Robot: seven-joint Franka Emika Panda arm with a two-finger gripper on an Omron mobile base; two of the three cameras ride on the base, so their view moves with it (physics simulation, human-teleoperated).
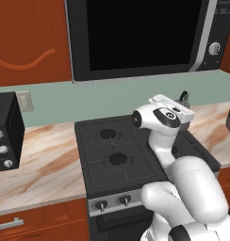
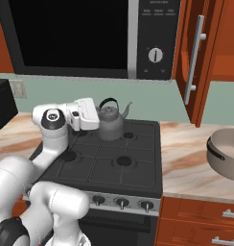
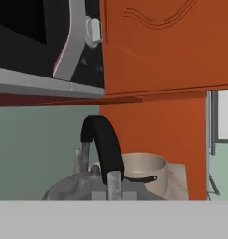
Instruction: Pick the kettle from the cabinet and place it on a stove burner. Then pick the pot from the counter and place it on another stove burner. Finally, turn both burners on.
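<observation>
Where gripper reaches, kettle right ahead

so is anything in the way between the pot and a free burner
Nothing visible is. The pot sits on the counter right of the stove, and the front right burner beside it is bare. The kettle stands at the back of the stove with the gripper at it, off that path.

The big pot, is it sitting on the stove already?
No, the pot rests on the marble counter right of the cooktop, under the open cabinet.
</observation>
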